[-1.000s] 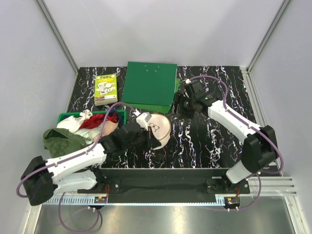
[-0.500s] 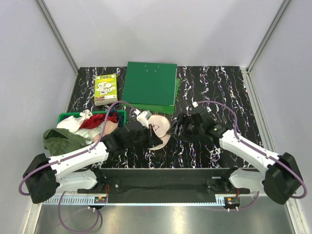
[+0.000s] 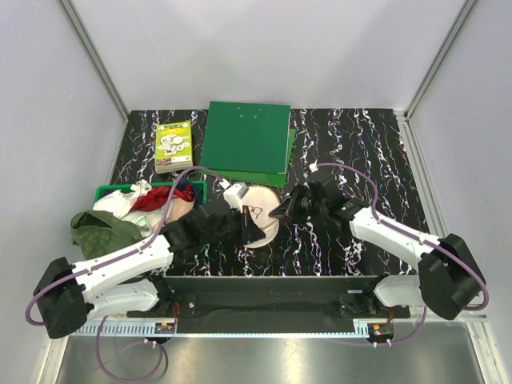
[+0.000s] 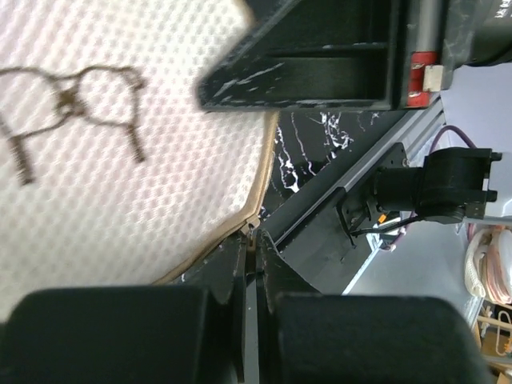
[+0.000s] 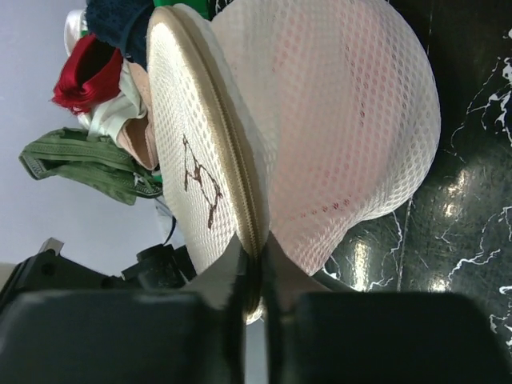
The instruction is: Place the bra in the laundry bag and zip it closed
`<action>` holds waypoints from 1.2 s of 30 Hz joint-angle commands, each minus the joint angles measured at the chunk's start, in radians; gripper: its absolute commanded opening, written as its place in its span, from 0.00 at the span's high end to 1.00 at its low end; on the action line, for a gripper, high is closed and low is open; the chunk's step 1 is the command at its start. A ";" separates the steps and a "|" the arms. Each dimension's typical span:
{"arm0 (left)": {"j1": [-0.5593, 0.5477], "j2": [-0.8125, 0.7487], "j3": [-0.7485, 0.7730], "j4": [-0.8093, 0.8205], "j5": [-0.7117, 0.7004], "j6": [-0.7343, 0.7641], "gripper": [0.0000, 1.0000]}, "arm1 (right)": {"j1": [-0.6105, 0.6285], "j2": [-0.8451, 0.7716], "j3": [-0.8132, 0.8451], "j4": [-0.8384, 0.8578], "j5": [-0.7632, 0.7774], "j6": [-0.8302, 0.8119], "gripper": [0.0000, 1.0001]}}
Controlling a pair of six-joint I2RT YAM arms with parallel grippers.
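Left hand [image 4: 254, 244] and right hand [image 5: 254, 256] both clamp the laundry bag [image 5: 352, 96] by its zip rim, held up above the surface [image 3: 344, 152]. The bra [image 5: 312, 192] shows pink through the mesh. Looks light and floppy, so the stiffer rim should grip best.

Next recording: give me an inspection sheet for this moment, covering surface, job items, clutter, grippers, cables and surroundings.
Surface: black, white-veined marble-look table; no spills seen.
Job's things: round cream-white mesh laundry bag held between the two arms; pink fabric, likely the light pink bra, shows through its mesh.
Clutter: green plastic basket holding a red cloth; olive-green garment hanging over its near side; flat green folder; small yellow-green box.
Grippers: left gripper and right gripper are each shut on the bag's zip rim.
Cables: purple cable loops over the basket; another arcs above the right arm.
Surroundings: pale grey walls with metal frame posts.
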 commanded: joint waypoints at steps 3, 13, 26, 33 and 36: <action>0.122 -0.069 0.022 -0.175 -0.066 0.016 1.00 | -0.114 -0.108 -0.075 -0.032 -0.094 -0.098 1.00; 0.189 0.010 0.070 -0.261 -0.103 0.100 1.00 | -0.223 -0.139 -0.048 -0.214 -0.130 -0.279 1.00; 0.083 -0.127 0.150 -0.240 -0.063 0.197 0.44 | -0.236 -0.212 0.159 -0.738 0.607 -0.496 0.11; 0.014 -0.375 -0.126 0.065 -0.008 0.067 0.38 | -0.236 -0.476 0.066 -0.683 0.361 -0.419 0.00; 0.014 -0.536 -0.267 0.150 0.000 0.010 0.37 | -0.235 -0.650 -0.038 -0.591 0.282 -0.366 0.00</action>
